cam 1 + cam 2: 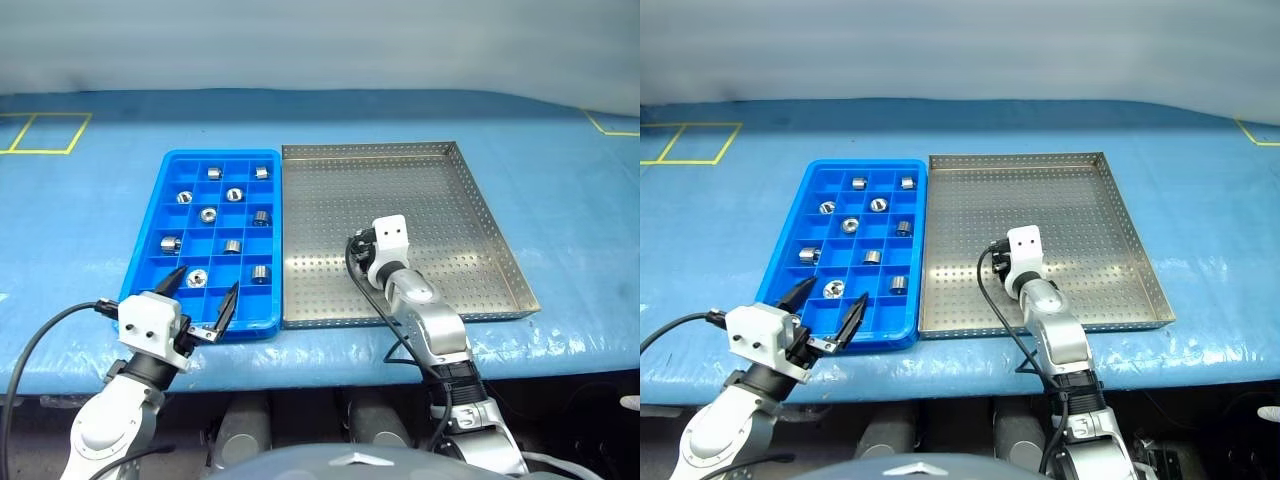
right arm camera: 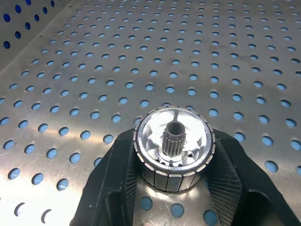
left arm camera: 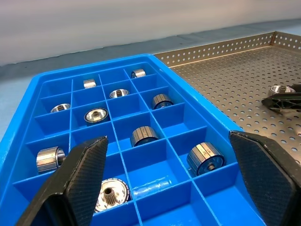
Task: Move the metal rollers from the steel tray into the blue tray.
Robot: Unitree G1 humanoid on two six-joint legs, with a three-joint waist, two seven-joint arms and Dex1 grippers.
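On the steel tray's [image 1: 460, 215] perforated floor, the right gripper [image 2: 173, 188] clamps 1 metal roller [image 2: 174, 148] between its fingers. The left gripper [image 1: 205, 300] hangs spread wide at the near edge of the blue tray [image 1: 150, 230], where 10 rollers [image 1: 232, 246] sit in separate compartments.

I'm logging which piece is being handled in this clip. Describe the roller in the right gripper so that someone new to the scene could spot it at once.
Find the steel tray, the perforated silver one right of the blue tray. On its floor, toward the near left, the right gripper is shut on one metal roller, lying with its toothed hub facing up. Every other roller sits in a blue compartment; this one lies on perforated steel, between black fingers.
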